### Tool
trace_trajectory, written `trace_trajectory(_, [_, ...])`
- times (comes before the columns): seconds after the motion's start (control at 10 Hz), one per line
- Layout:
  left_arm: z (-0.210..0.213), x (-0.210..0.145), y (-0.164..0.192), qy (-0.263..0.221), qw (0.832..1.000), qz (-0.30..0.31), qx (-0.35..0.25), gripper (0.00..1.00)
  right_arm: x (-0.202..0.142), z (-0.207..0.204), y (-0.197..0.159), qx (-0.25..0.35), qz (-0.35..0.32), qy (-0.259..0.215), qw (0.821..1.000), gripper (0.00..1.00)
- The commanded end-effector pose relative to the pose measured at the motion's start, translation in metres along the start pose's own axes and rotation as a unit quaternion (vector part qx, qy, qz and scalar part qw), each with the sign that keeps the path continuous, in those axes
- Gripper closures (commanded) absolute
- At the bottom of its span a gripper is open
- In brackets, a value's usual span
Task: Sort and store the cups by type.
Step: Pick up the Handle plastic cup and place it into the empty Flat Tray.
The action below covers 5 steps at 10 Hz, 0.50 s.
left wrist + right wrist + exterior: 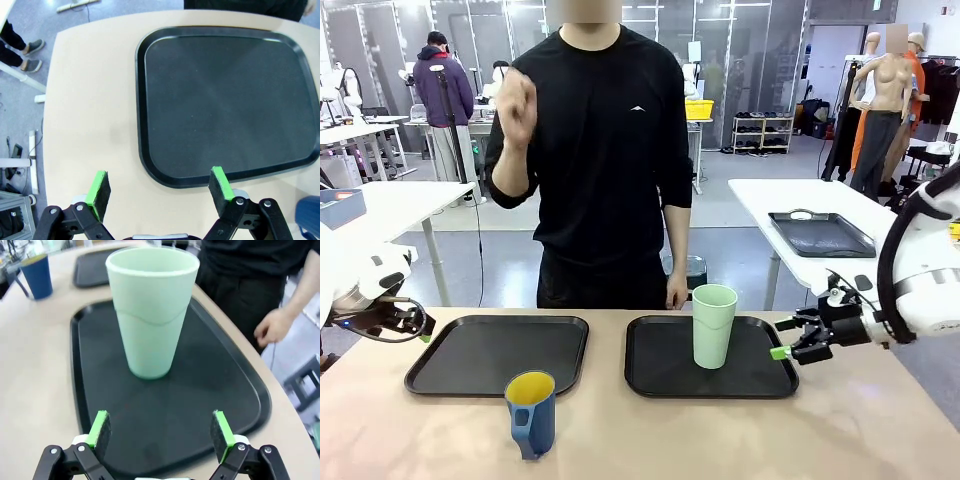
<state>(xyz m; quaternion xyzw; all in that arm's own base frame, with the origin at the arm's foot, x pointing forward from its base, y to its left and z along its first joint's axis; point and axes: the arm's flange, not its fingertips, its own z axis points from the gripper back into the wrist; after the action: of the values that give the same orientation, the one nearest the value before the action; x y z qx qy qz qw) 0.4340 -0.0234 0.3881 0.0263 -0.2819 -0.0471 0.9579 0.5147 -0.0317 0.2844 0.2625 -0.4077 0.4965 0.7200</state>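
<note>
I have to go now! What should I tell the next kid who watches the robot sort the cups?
Left tool: open, empty, by the edge of the left tray.
Right tool: open, empty, facing the mint tumbler.
Mint tumbler: upright on the right tray, seemingly sorted.
Blue mug: upright on the table before the left tray, on no tray.
Left: probably the mug onto the left tray.

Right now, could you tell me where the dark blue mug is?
In the front view, the dark blue mug stands on the table, just before the left tray's near-right corner.
</note>
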Motion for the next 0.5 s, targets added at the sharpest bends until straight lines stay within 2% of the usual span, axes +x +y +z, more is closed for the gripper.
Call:
trace_trajectory(0.0, [0.001, 0.0, -0.002, -0.001, 1.0, -0.003, 0.003, 0.0, 0.036, 0.024, 0.044, -0.015, 0.016, 0.12, 0.993, 0.0])
trace_trajectory(0.2, [0.001, 0.0, -0.002, -0.001, 1.0, -0.003, 0.003, 0.0, 0.055, 0.047, 0.075, -0.016, 0.04, 0.224, 0.974, 0.0])
trace_trajectory(0.4, [0.001, 0.0, -0.002, -0.001, 1.0, -0.003, 0.003, 0.0, 0.069, 0.065, 0.101, -0.023, 0.063, 0.28, 0.958, 0.0])
